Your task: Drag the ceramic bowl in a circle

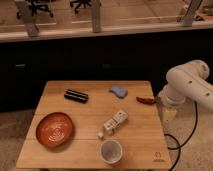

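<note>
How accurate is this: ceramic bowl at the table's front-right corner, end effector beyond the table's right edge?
Wrong corner: the camera view shows the ceramic bowl at the front-left corner of the table. The end effector is indeed beyond the right edge.

Office-like lab: rolling chairs (36, 7) in the background, wooden table (92, 109), robot pincer (167, 113) beside its right edge
</note>
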